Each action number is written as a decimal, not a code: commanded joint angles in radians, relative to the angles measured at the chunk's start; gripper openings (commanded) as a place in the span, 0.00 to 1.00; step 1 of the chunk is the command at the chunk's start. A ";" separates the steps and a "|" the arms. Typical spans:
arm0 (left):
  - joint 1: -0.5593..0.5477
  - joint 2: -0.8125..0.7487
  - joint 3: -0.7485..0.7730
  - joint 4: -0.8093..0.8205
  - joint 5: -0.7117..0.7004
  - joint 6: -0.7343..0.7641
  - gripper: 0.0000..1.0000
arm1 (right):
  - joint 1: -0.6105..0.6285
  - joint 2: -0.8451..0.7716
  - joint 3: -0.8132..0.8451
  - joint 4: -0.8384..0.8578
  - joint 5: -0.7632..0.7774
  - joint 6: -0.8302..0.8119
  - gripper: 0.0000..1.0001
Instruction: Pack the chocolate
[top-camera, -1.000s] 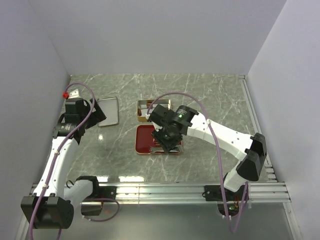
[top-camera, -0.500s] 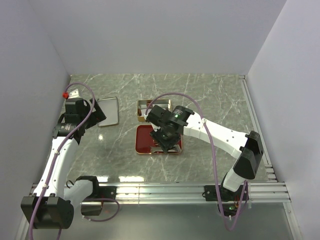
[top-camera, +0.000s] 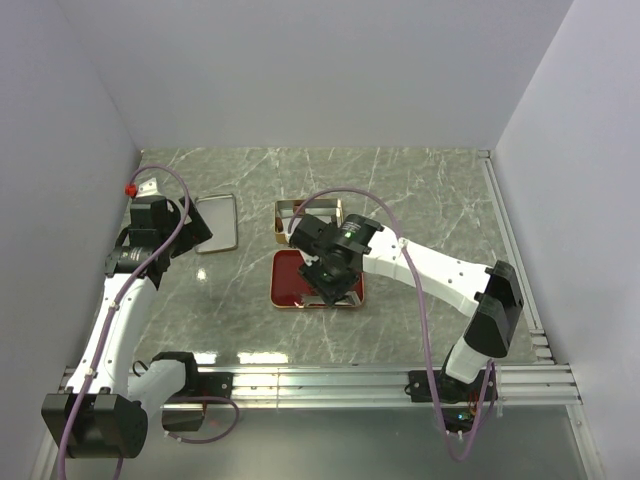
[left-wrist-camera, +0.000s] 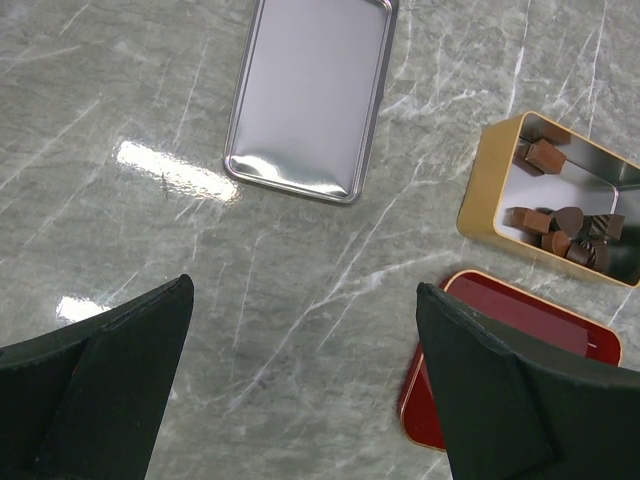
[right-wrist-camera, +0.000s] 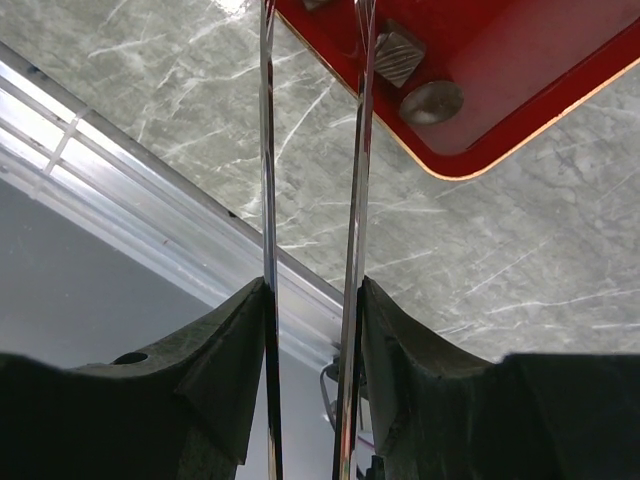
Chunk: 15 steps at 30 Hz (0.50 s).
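My right gripper (right-wrist-camera: 312, 290) is shut on long metal tongs (right-wrist-camera: 268, 150), whose two blades stand slightly apart and reach over the near corner of the red tray (right-wrist-camera: 520, 70). Two chocolate pieces lie in that corner: a ridged one (right-wrist-camera: 398, 55) right beside the tongs' right blade and a round one (right-wrist-camera: 432, 100). The tong tips are out of view. In the top view the right gripper (top-camera: 335, 278) hovers over the red tray (top-camera: 287, 285). Several chocolates (left-wrist-camera: 560, 235) lie in the gold tin (left-wrist-camera: 485, 190). My left gripper (left-wrist-camera: 303, 287) is open and empty above bare table.
The gold tin (top-camera: 290, 212) stands just behind the red tray. A silver lid (top-camera: 215, 222) lies flat to the left, close to the left gripper (top-camera: 192, 232). An aluminium rail (right-wrist-camera: 130, 200) runs along the near table edge. White walls enclose the table.
The right arm has shifted slightly left over the red tray, still holding the tongs. The left arm has not moved.
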 joint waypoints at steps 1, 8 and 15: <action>0.004 -0.021 0.007 0.033 -0.004 0.005 1.00 | 0.016 0.001 0.000 0.011 0.029 -0.004 0.48; 0.004 -0.032 -0.001 0.030 -0.010 0.006 0.99 | 0.020 0.022 -0.002 0.013 0.045 -0.004 0.43; 0.004 -0.037 -0.002 0.032 -0.007 0.005 1.00 | 0.022 0.028 0.041 -0.010 0.085 -0.002 0.32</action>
